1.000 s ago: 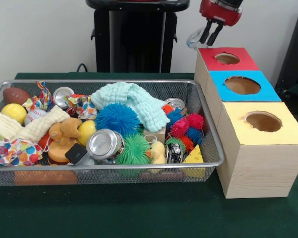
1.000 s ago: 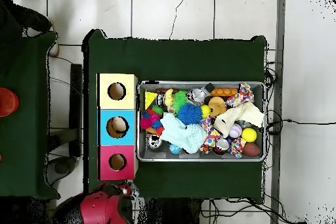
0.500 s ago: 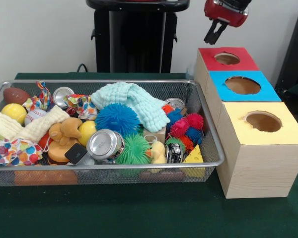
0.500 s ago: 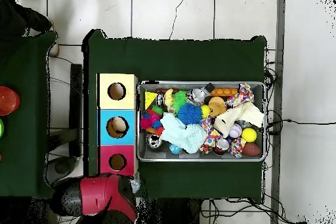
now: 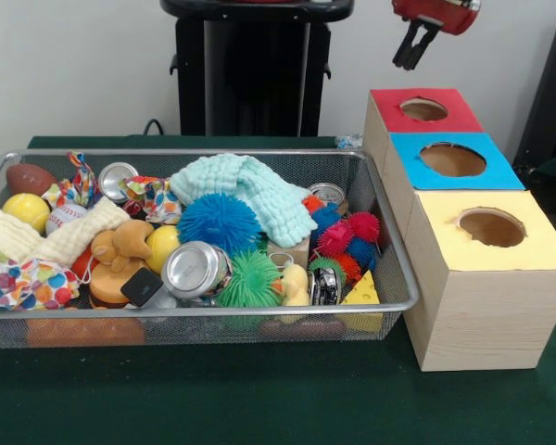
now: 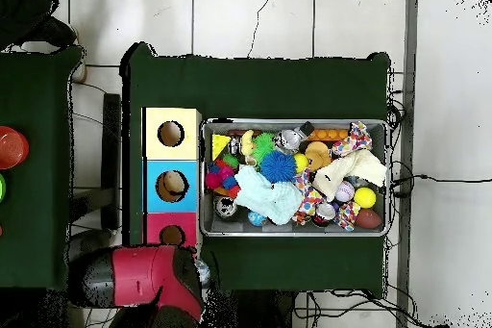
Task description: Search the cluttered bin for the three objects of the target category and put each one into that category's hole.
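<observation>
Pincer [image 5: 411, 56] narrow and empty, high above the red box [image 5: 422, 110], wire bin [image 5: 389, 250] of cluttered toys at left on green desk [image 5: 259, 399]

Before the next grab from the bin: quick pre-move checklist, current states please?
1. Gripper clear of the bin, up above the red box: ok.
2. Gripper empty, nothing between the fingers: ok; open enough: not ok, it is closed.
3. Red, blue and yellow box holes unobstructed from the front: ok.
4. Blue hole empty: not ok, overhead shows something inside.
5. Crushed can reachable on top of the clutter: ok.
</observation>
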Robot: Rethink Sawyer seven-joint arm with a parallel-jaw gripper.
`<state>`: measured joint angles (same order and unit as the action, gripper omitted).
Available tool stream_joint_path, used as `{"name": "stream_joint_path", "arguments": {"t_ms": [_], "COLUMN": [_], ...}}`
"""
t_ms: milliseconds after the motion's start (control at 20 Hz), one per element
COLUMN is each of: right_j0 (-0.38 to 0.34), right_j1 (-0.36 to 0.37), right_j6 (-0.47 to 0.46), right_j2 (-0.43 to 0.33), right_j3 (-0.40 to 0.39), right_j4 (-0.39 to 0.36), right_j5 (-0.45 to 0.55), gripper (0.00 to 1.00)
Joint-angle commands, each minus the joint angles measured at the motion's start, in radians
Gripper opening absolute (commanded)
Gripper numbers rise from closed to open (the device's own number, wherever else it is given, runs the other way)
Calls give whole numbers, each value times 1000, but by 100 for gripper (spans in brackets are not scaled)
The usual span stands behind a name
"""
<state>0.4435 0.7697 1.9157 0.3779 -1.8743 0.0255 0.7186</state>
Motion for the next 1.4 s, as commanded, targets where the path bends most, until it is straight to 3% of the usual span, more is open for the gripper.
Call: {"name": "stream_joint_path", "arguments": {"t_ms": [50, 300, 450, 600, 700, 800, 950, 1100, 1200, 1300, 1400], "right_j0": [-40, -28, -22, -2, 41, 54, -36, -152, -264, -356, -388], "right_j1": [94, 130, 159, 226, 321, 392, 400, 342, 315, 240, 146], "right_j6": [64, 77, 76, 68, 63, 51, -11, 32, 82, 152, 226], "right_j2": [-92, -82, -75, -57, -8, 20, -48, -189, -328, -430, -421], "right_j3": [24, 47, 29, -65, -185, -331, -537, -703, -812, -866, -853], "right_j4": [24, 7, -8, -19, -58, -79, -47, -3, 8, -38, -148], "right_j5": [196, 292, 294, 264, 182, 31, -278, -571, -768, -940, -1045], "gripper": [0, 0, 0, 0, 0, 0, 0, 0, 0, 0, 0]}}
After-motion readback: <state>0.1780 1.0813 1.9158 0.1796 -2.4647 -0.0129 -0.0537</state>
